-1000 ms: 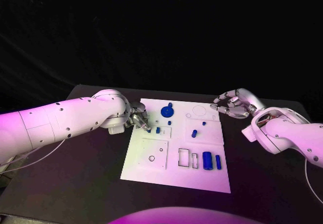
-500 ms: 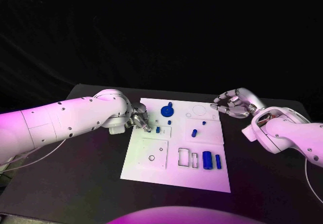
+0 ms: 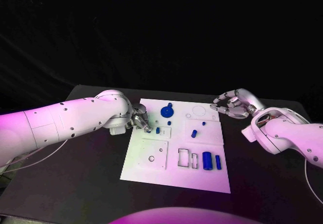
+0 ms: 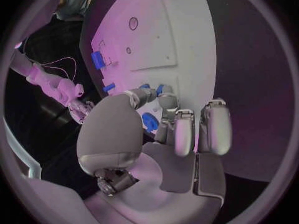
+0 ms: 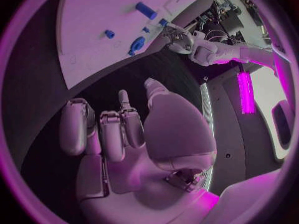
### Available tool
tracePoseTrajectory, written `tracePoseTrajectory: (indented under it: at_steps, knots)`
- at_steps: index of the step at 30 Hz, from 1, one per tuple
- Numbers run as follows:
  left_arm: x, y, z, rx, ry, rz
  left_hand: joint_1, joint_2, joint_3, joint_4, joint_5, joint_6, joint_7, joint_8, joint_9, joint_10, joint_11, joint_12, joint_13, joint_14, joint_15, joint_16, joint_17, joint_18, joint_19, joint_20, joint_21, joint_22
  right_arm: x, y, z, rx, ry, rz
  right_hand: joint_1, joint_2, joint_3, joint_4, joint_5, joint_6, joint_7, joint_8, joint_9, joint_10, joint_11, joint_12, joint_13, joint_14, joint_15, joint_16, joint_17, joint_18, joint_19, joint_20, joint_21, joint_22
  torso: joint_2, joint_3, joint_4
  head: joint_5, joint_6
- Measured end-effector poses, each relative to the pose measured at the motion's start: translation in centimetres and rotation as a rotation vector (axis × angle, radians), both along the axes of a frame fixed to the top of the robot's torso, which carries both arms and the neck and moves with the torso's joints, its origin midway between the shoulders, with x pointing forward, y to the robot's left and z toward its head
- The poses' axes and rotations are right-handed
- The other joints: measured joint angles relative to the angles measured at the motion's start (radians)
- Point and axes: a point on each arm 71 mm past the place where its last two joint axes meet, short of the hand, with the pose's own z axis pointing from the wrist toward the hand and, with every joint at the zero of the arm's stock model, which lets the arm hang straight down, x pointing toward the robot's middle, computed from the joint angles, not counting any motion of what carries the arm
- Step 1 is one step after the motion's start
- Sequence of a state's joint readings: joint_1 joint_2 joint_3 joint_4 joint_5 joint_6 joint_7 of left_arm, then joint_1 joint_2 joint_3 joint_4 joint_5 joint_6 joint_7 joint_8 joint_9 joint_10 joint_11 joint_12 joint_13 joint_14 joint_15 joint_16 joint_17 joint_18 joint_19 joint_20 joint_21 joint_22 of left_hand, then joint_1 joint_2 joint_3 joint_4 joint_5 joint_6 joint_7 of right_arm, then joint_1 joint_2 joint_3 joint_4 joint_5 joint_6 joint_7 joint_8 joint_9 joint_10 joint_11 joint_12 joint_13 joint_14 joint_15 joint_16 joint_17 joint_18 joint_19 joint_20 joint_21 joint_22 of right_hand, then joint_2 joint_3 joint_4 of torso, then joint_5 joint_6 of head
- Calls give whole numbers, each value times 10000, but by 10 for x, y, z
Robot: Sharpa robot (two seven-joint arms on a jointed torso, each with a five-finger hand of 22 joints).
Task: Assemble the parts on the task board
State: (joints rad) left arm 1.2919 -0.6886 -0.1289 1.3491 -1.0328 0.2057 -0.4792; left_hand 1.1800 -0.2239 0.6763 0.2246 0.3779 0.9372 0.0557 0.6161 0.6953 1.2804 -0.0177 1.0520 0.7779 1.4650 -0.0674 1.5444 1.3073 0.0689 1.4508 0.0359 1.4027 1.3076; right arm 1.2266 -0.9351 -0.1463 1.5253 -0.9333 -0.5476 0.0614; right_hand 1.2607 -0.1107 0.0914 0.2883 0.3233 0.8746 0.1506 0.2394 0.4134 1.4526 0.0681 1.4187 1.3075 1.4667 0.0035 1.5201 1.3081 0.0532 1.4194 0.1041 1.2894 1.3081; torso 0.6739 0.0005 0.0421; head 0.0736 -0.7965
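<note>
Black desk (image 3: 87, 186) holds the white task board (image 3: 168, 175) in its middle. At the board's left edge, the left robot hand (image 3: 139, 117) has its fingertips down by a small blue part (image 3: 149, 130); I cannot tell if it grips it. By the board's far right corner, the right robot hand (image 3: 231, 105) hangs with fingers curled, holding nothing. I think the left one is fitting that part in place. Next it likely needs a careful, straight push down.
</note>
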Motion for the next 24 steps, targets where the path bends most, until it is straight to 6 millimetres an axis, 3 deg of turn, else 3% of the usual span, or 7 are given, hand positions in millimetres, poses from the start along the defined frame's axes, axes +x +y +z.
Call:
tracePoseTrajectory:
  at_steps: [1, 2, 19, 24]
  knots:
    - [0, 0, 0, -8, 0, 30, -181, -19, 394, -435, -59, 1, -1, 0, 5, 0, 0, -66, -80, 14, -15, 0, 0, 0, 0, 0, 0, 0, 0, 0, 0, 0, 0, 0, 0, 0, 0, 0, 0, 0, 0, 0, 0, 0, 0, 0, 0, 0, 0, 0, 0, 0, 0, 0, 0, 0, 0, 0, 0, -1, 7]
    - [0, 0, 0, -19, 1, 43, -292, -64, 507, -621, -100, 1, 0, 1, 10, 1, 1, -114, -129, 37, -37, 0, 0, 0, 0, 0, 0, 0, 0, 0, 0, 0, 0, 1, 0, 0, 0, 0, 0, 0, 0, 0, 0, 0, 0, 0, 0, 0, 0, 0, 0, 0, 0, 0, 0, 0, 0, 0, 0, -2, 9]
    - [2, 1, -1, -155, -13, 288, -488, -26, 440, -692, -119, -259, 30, -275, -208, -118, 36, -268, -336, 39, -39, 0, 1, 0, 0, 0, 0, -19, 0, 0, 0, 1, 1, 1, 0, 0, 0, 0, 0, 0, 0, 0, 0, 0, 0, -38, -1, 0, 0, 0, -2, 0, -37, -37, 0, -2, -2, -8, 6, -26, 51]
    - [2, 2, -1, -150, -8, 310, -856, -236, 464, -773, -120, -218, 70, -418, -330, -118, 36, -268, -316, 39, -39, 0, 0, 0, 0, 0, 0, -21, 0, 0, 0, 1, 1, -1, 0, 0, 0, 0, 0, 0, 0, 0, 0, 0, 0, -38, 0, 0, 0, 0, -2, 0, -37, -37, 0, -2, -2, -7, 5, -30, 65]
